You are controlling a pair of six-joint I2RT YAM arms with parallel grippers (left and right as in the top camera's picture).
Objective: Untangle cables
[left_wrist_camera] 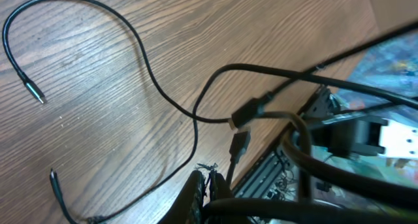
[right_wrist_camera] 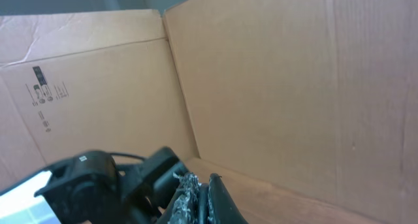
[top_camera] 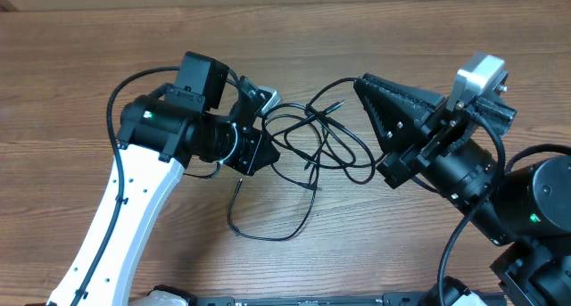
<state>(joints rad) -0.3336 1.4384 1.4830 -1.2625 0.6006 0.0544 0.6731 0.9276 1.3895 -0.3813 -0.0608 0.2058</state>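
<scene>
Overhead, thin black tangled cables (top_camera: 321, 141) lie on the wooden table (top_camera: 89, 38) between my grippers. Left gripper (left_wrist_camera: 201, 196) and right gripper (top_camera: 364, 83) are both pinched closed; brown cardboard walls (right_wrist_camera: 261, 87) rise beyond the right one.

Illegible black print (right_wrist_camera: 40, 93) on the cardboard wall (right_wrist_camera: 261, 87)
</scene>
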